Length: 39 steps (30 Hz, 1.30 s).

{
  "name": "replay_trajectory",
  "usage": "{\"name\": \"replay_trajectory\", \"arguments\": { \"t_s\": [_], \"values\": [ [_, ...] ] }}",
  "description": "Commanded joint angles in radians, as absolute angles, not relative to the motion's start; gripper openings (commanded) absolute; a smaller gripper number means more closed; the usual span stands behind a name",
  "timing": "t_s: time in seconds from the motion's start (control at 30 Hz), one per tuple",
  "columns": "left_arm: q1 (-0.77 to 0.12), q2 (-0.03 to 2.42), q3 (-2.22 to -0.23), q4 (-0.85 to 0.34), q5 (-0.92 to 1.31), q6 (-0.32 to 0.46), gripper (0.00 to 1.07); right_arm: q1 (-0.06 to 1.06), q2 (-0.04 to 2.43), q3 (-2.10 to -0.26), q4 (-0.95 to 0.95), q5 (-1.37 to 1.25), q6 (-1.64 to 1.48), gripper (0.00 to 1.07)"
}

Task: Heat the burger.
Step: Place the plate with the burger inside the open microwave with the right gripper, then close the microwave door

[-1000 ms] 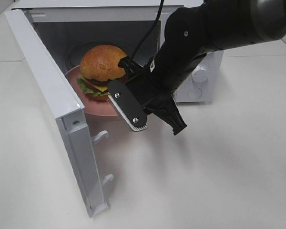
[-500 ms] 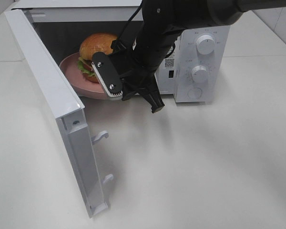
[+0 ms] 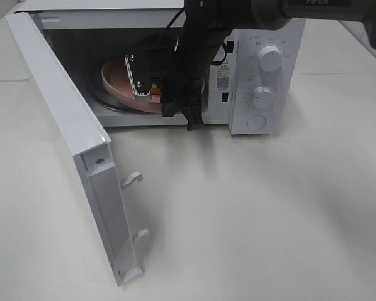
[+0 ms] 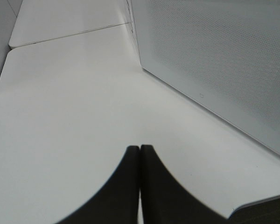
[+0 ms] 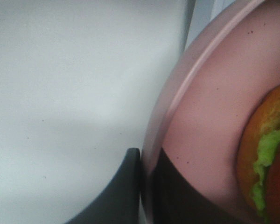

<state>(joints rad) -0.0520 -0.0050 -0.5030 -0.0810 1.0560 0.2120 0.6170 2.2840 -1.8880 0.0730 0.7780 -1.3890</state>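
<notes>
The burger (image 5: pixel 270 154), with brown bun and green lettuce, lies on a pink plate (image 3: pixel 116 81) that now sits inside the open microwave (image 3: pixel 263 69). My right gripper (image 3: pixel 155 94) reaches into the cavity. In the right wrist view the right gripper (image 5: pixel 144 161) is shut on the plate's rim (image 5: pixel 177 93). In the high view the arm hides nearly all of the burger. My left gripper (image 4: pixel 140 151) is shut and empty over the bare table, beside the outer face of the microwave door (image 4: pixel 214 60).
The microwave door (image 3: pixel 69 125) swings far out to the left, its latch hooks (image 3: pixel 133 180) pointing right. Two knobs (image 3: pixel 269 59) sit on the control panel. The white table (image 3: pixel 269 219) stretches in front.
My right arm has carried the plate and burger from in front of the microwave opening back into the cavity. The door has not moved.
</notes>
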Motion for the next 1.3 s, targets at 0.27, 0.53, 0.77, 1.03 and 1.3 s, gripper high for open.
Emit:
{"name": "replay_trajectory", "arguments": {
  "t_s": [0.27, 0.53, 0.77, 1.03, 1.3],
  "values": [
    [-0.050, -0.026, -0.499, -0.085, 1.043, 0.210, 0.00, 0.618, 2.326, -1.930, 0.087, 0.768, -1.144, 0.00],
    [-0.050, -0.026, -0.499, -0.085, 1.043, 0.210, 0.00, 0.620, 2.299, -1.936, 0.094, 0.782, -1.096, 0.19],
    [-0.050, -0.026, -0.499, -0.085, 1.043, 0.210, 0.00, 0.620, 2.295, -1.996, 0.153, 0.884, -0.919, 0.53],
    [-0.050, -0.026, -0.499, -0.085, 1.043, 0.210, 0.00, 0.620, 2.295, -2.096, 0.203, 1.026, -0.631, 0.75],
    [-0.050, -0.026, -0.499, -0.085, 1.043, 0.210, 0.00, 0.620, 2.292, -2.142, 0.222, 1.112, -0.434, 0.75]
  ]
}}
